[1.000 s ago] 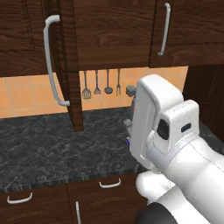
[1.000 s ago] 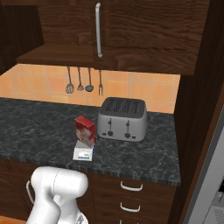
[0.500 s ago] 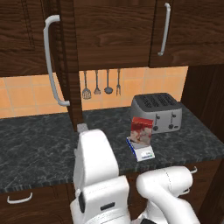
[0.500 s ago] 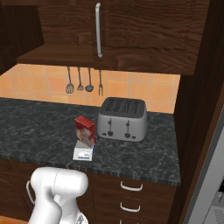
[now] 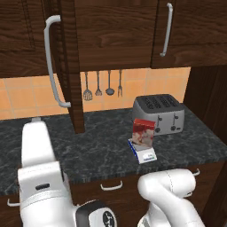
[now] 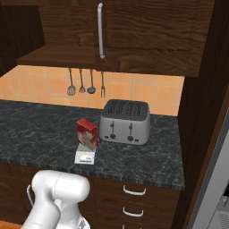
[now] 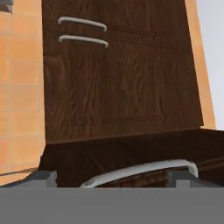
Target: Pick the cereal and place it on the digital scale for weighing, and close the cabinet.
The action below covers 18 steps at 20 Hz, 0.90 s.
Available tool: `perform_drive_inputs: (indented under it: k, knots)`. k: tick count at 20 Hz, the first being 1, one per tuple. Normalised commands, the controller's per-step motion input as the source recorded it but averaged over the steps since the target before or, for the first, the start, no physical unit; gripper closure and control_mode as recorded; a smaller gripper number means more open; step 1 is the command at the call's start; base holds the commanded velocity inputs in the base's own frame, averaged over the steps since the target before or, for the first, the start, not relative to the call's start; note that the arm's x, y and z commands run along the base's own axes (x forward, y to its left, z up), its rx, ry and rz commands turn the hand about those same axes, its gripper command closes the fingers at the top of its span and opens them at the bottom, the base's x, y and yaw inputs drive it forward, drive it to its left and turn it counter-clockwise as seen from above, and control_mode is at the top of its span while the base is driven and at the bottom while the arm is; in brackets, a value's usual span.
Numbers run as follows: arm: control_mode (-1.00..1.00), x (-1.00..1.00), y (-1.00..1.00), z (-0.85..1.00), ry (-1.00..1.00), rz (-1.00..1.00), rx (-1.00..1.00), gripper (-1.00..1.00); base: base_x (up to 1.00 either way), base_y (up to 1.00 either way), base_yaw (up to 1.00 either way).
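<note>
The red cereal (image 5: 142,132) box stands upright on the small digital scale (image 5: 143,154) on the dark counter, in front of the toaster; the right base view shows the cereal (image 6: 87,133) and scale (image 6: 84,157) too. The cabinet's left door (image 5: 71,66) stands swung out, edge-on, with its pale bar handle (image 5: 52,66) facing left. Its right door (image 5: 186,31) is shut. My white arm (image 5: 39,168) rises at the lower left, below that handle. In the hand view my gripper (image 7: 112,178) is open, and a curved pale handle (image 7: 140,169) lies low between the spread fingertips, untouched.
A grey toaster (image 5: 160,114) sits behind the cereal. Utensils (image 5: 103,86) hang on the orange tiled wall. Drawers with small handles (image 6: 134,191) run under the counter (image 5: 97,146). A tall dark panel (image 6: 201,112) closes the right side.
My arm has swung from the right, where it covered the toaster, across to the far left under the open door. The cereal and scale have stayed put. The gripper stays open.
</note>
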Motion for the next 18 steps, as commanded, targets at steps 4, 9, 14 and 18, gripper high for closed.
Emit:
perform_drive_inputs:
  k: [4, 9, 14, 18]
  knots:
    - [-1.0, 0.91, 0.36, -0.04, -0.02, -0.22, 0.0, -1.0, 0.0, 0.0, 0.0]
    - [-1.0, 1.0, -0.05, -0.04, -0.04, -0.22, 0.01, -1.0, 0.0, 0.0, 0.0]
    - [-1.0, 1.0, -0.57, 0.0, 0.0, -0.13, 0.07, -1.0, 0.0, 0.0, 0.0]
    - [-1.0, 1.0, -1.0, 0.0, 0.0, -0.01, 0.16, -1.0, 0.0, 0.0, 0.0]
